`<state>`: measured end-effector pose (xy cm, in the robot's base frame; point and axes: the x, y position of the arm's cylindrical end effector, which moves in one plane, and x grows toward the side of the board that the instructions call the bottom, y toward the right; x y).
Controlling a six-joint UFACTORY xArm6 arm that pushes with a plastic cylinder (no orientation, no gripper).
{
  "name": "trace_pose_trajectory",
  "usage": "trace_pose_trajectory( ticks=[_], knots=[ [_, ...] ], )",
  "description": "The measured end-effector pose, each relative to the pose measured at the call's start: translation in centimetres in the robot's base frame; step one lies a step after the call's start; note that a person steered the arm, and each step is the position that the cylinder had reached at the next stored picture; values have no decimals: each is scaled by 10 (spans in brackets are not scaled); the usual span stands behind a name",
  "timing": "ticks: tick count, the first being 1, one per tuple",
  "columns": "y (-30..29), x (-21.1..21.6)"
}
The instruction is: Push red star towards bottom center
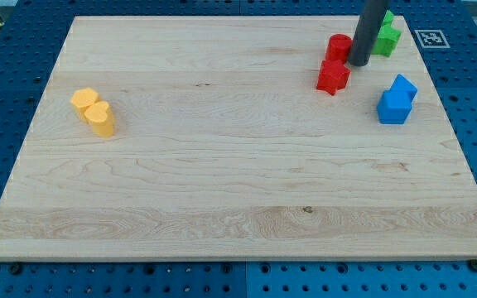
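The red star (332, 76) lies on the wooden board (222, 190) at the view's upper right. A second red block (338, 45), its shape unclear, sits just above it. My tip (359, 63) is at the end of the dark rod, just to the right of and slightly above the red star, close to both red blocks. I cannot tell whether it touches them.
A green block (386, 36) sits partly behind the rod at the view's top right. Two blue blocks (397, 99) sit together right of the red star. Two yellow blocks (93, 111) sit together at the view's left. A fiducial marker (430, 37) lies off the board.
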<state>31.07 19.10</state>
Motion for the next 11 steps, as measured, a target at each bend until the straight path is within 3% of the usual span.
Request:
trace_pose_trajectory(
  ticks=[1,3,4,5,11],
  knots=[
    [17,-9],
    [-39,-30],
    [-39,-28],
    [-29,5],
    [-40,34]
  ],
)
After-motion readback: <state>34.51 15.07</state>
